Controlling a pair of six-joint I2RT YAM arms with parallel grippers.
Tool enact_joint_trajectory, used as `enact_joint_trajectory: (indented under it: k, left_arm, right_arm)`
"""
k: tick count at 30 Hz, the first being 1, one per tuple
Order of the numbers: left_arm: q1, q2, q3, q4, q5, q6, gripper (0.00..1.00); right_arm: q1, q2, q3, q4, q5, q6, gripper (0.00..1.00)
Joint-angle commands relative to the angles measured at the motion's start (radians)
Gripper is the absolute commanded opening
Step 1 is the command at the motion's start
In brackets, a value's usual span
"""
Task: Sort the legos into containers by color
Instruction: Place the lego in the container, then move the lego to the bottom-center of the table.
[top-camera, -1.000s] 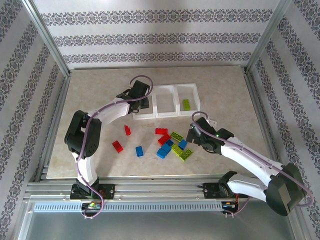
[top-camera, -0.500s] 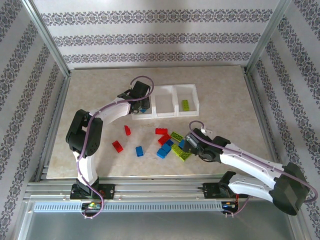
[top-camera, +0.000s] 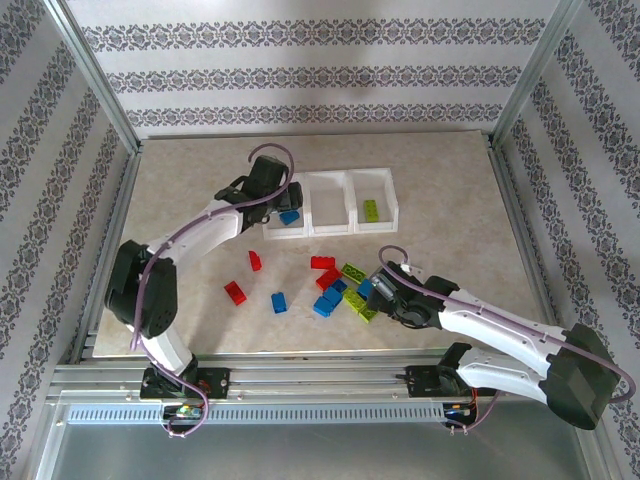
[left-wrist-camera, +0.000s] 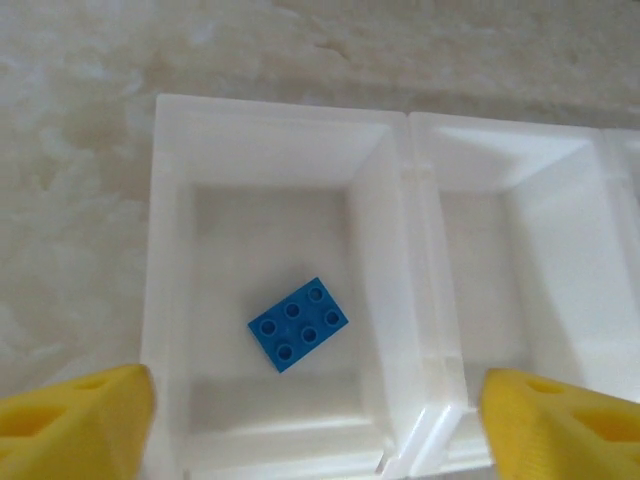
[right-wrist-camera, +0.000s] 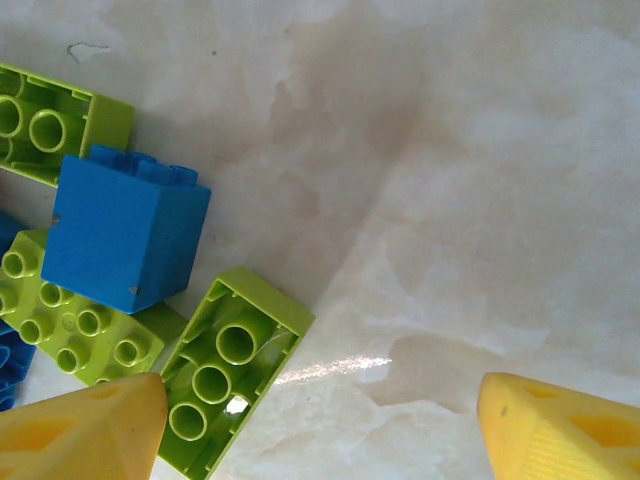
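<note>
Hovering over the row of three white translucent plastic bins (top-camera: 309, 205), my left gripper (top-camera: 265, 190) had its yellow fingers (left-wrist-camera: 80, 420) spread wide with nothing between them. In my left wrist view the left gripper (left-wrist-camera: 318, 405) looked straight down into the leftmost bin (left-wrist-camera: 165, 250). One small blue studded brick (left-wrist-camera: 299, 325) lay flat on its floor, studs up and turned a little askew. From above, that blue studded brick (top-camera: 289, 216) sat in the same end bin, and a lime green brick (top-camera: 371, 209) lay in the bin at the opposite end. My right gripper (top-camera: 378, 290) was low over the beige marbled tabletop (top-camera: 450, 200), at the right edge of the loose pile of bricks (top-camera: 340, 285). Its fingers (right-wrist-camera: 560, 430) were also wide apart and closed on nothing. In my right wrist view the right gripper (right-wrist-camera: 320, 420) straddled bare table. An upturned lime green brick (right-wrist-camera: 235, 370) with its hollow underside showing lay just beside the left fingertip. A blue block (right-wrist-camera: 125, 235) stood near that brick's far end and sat against a studs-up lime plate (right-wrist-camera: 75, 335). Two red bricks (top-camera: 325, 270) lay at the pile's far side. Well apart to the left were a small red brick (top-camera: 255, 260), a larger red brick (top-camera: 235, 292) and a lone blue brick (top-camera: 279, 302).
</note>
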Motion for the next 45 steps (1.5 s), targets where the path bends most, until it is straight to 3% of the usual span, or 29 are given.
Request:
enact_joint_trajectory:
  k: [1,14,25,34,45]
  left_arm:
    - [-0.007,-0.069,-0.057,-0.001,0.008,-0.020,1.00]
    - [-0.007,-0.338,-0.299,0.088,-0.063,-0.072,1.00]
    - [0.002,-0.395,-0.329,0.067,-0.068,-0.068,1.00]
    - [0.012,-0.422,-0.342,0.056,-0.065,-0.072,1.00]
    - [0.017,-0.446,-0.358,0.040,-0.070,-0.080,1.00]
  right_arm:
    - [0.018,0.000,-0.015,0.024,-0.021,0.023,0.80]
    - [0.144,0.163,0.059,0.018,-0.044,0.025,0.83]
    - [0.147,0.283,0.074,0.028,-0.048,0.019,0.83]
    - [0.091,0.235,0.038,0.013,-0.033,0.015,0.73]
    - [-0.072,0.198,0.039,-0.034,-0.036,-0.059,0.60]
